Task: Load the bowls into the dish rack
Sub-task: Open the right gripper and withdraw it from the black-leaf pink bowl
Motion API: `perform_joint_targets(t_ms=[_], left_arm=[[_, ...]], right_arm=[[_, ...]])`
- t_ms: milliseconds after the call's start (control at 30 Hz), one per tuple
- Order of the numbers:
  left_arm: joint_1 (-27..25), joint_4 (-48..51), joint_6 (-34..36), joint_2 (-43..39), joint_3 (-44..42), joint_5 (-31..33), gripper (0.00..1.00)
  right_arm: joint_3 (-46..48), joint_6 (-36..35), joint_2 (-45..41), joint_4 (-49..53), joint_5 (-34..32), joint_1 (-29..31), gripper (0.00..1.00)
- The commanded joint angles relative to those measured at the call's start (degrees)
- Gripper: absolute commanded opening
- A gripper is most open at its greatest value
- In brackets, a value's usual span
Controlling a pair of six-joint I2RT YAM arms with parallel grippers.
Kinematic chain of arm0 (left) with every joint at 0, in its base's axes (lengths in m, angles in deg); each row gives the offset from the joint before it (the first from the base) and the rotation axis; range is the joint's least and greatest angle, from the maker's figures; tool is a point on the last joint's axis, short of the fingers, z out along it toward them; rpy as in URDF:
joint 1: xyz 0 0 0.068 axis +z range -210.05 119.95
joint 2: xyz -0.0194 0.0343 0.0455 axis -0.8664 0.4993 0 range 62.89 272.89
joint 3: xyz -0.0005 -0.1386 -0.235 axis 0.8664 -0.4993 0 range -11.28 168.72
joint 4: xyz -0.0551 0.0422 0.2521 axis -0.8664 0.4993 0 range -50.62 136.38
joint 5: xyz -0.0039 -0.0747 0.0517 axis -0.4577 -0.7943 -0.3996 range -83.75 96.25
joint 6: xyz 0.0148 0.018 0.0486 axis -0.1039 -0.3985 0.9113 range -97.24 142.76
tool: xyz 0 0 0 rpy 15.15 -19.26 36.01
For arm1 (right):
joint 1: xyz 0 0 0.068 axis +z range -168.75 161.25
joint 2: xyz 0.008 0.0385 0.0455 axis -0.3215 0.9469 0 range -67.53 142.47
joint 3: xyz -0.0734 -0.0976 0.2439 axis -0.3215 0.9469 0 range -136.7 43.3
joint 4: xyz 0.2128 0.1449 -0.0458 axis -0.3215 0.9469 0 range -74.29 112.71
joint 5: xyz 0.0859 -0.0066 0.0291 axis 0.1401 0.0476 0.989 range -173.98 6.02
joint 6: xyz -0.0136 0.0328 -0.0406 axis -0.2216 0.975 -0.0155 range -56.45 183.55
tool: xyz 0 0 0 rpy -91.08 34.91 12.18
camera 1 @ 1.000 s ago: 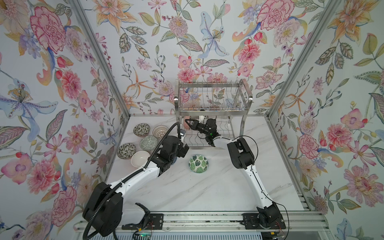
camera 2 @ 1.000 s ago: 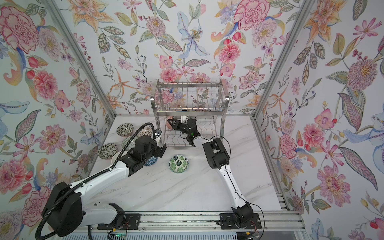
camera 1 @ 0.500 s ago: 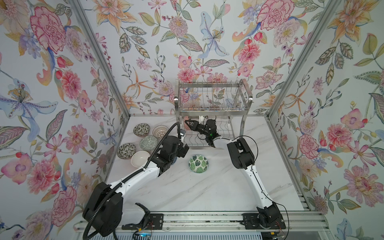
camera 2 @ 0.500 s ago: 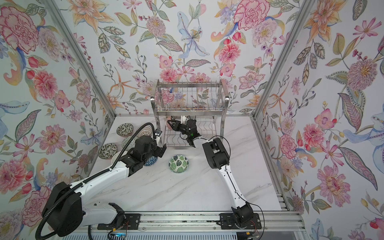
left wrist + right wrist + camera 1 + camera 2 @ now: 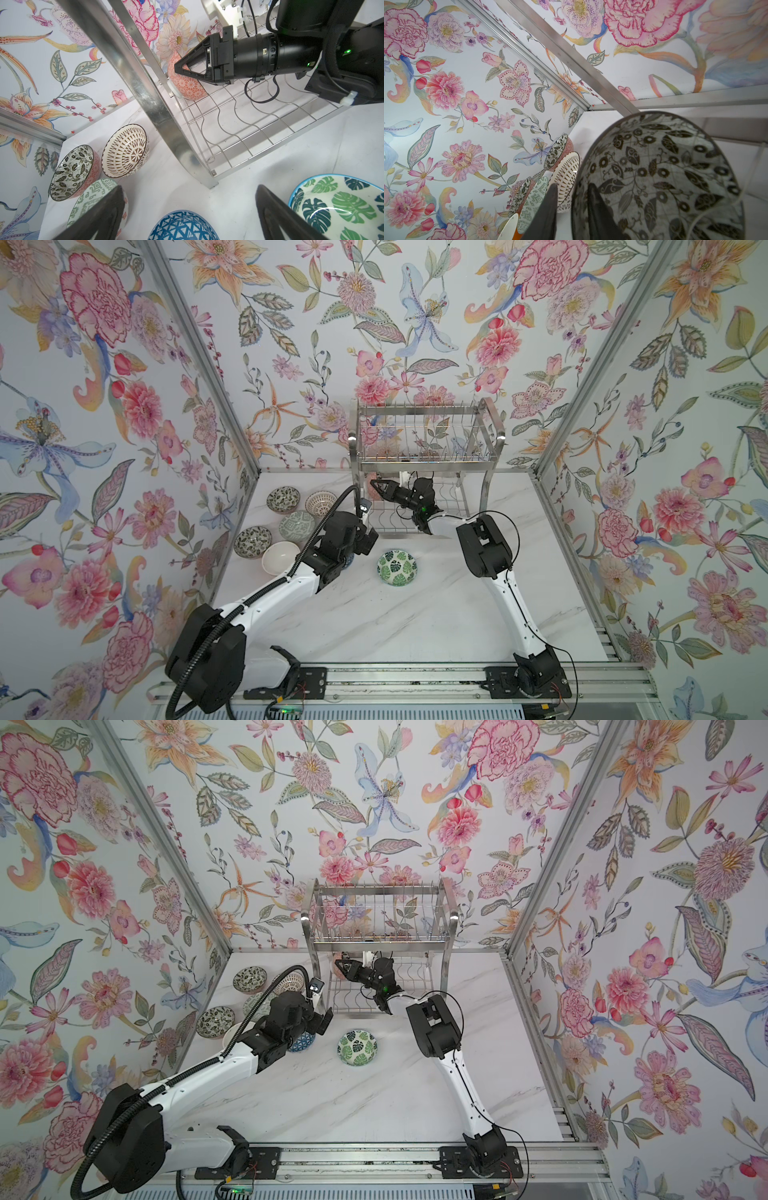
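Right claw [image 5: 179, 69] inside rack [image 5: 424, 467], lower tier, left end. Fingers [image 5: 547, 212] barely parted, astride rim of floral bowl [image 5: 664, 176] standing on edge; slim gaps both sides, no grip. Left claw [image 5: 189, 193] wide open, empty, over blue bowl [image 5: 182, 226] on desk [image 5: 395, 622]. Leaf bowl [image 5: 397, 567] nearby. Five other bowls [image 5: 297, 524] clustered by left wall.

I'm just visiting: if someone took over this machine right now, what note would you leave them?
Left gripper: open, empty, over the blue-triangle bowl.
Right gripper: jaws parted astride the rim of the orange-sided bowl, which stands on edge in the lower tier of the dish rack.
Done: that one bowl racked.
Left: seven on the table, the leaf bowl and a cluster of five included.
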Motion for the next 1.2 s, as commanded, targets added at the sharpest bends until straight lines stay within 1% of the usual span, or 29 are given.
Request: perform_joint_targets(t_ms=[0,333,600,767,900,1000,1067,1167], left_arm=[[0.3,0.7,0.7,-1.4,0.8,0.9,0.99],[0.3,0.6,0.7,-1.9,0.8,1.0,0.99],[0.3,0.6,0.7,-2.6,0.7,1.1,0.99],[0.3,0.9,0.4,-2.7,1.0,0.4,0.99],[0.3,-0.5,-0.3,-3.2,0.0,-0.7,0.99],[0.3,-0.8,-0.8,-2.6,-0.3,-0.4,0.99],[0.3,-0.3,-1.6,-1.8,0.4,-0.5,0.99],[0.4,3.8,-3.7,-0.2,4.0,-0.3,0.99]], right_arm=[[1.6,-1.0,-4.0,-1.1,-0.7,-0.2,0.28],[6.6,-1.1,-7.4,-3.4,-1.8,-0.4,0.31],[16.2,-2.6,-13.8,-5.1,-3.6,-1.2,0.35],[22.4,-4.6,-18.5,-0.6,-6.6,-1.6,0.39],[28.7,-4.8,-22.1,-0.5,-8.5,-1.6,0.40],[32.8,-5.9,-25.3,0.1,-9.5,-1.5,0.41],[34.5,-6.2,-27.1,1.5,-9.9,-1.6,0.43],[37.3,-7.3,-29.5,2.9,-10.3,-1.4,0.45]])
